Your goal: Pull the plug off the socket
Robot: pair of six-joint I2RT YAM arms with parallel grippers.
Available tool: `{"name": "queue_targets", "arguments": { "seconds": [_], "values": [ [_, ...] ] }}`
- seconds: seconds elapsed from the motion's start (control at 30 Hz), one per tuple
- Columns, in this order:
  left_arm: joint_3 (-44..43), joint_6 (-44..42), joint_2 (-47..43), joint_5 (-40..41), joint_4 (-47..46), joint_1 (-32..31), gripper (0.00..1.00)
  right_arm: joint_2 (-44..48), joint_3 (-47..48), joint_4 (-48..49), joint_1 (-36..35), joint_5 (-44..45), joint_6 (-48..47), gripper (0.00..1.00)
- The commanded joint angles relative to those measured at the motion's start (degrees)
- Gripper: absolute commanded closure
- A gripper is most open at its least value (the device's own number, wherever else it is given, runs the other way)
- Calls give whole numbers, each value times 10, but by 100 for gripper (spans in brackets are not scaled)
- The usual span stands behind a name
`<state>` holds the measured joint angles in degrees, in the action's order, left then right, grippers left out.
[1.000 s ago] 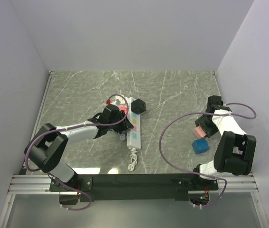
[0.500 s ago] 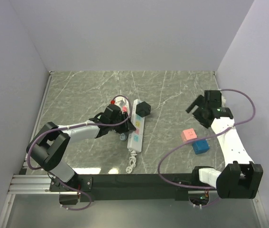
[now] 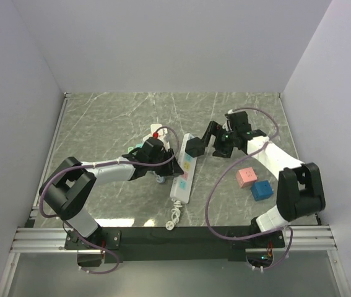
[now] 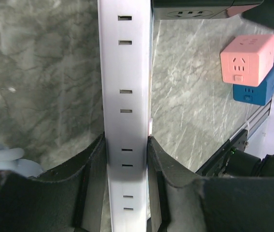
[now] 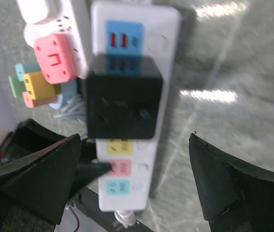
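Note:
A white power strip with coloured sockets lies mid-table, with a black cube plug seated near its far end. My left gripper is shut on the strip's sides. In the left wrist view the strip runs up between both fingers of that gripper. My right gripper is open just right of the black plug and does not touch it. In the right wrist view the plug sits on the strip, ahead of the wide-open gripper.
A pink cube and a blue cube lie at the right, and both show in the left wrist view. A second white strip with a pink adapter lies left of the main strip. A coiled white cord trails toward the near edge.
My right arm swung left from the cubes to beside the black plug, gripper open. The left gripper and the strip shifted right and turned a little.

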<state>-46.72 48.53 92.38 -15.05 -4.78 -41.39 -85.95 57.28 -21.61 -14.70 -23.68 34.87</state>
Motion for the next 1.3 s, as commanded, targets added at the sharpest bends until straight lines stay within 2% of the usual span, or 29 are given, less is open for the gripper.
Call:
{"name": "queue_targets", "arguments": {
  "seconds": [0.0,0.2,0.3,0.4,0.43,0.5,0.53,0.57,0.73,0.87,1.03,1.27],
  "values": [
    [-12,-13,9,-11,11,-13,99,-33,47,68,-18,-37,4,1],
    [-21,-12,21,-13,11,-23,99,-111,77,80,-47,-18,22,1],
    [-27,-12,23,-9,14,-25,99,-140,107,44,-57,21,23,9],
    [-29,-13,21,-2,17,-25,99,-151,115,26,-56,42,27,31],
    [-29,-13,22,-2,16,-25,99,-155,115,24,-57,45,28,52],
    [-28,-13,24,1,18,-25,99,-154,113,18,-58,45,27,74],
    [-28,-13,25,5,22,-25,99,-150,111,17,-58,43,27,95],
    [-27,-12,27,9,23,-25,100,-140,110,13,-58,41,25,100],
    [-16,-12,24,39,38,-25,99,-82,107,-32,-50,23,-4,100],
    [-9,-15,18,75,61,-24,99,-20,93,-70,23,-49,-33,100],
    [-5,-14,18,85,64,-12,99,5,94,-135,122,-108,-76,100],
    [-26,-12,35,67,57,-4,99,20,92,-125,142,-125,-82,100]
  ]
}}
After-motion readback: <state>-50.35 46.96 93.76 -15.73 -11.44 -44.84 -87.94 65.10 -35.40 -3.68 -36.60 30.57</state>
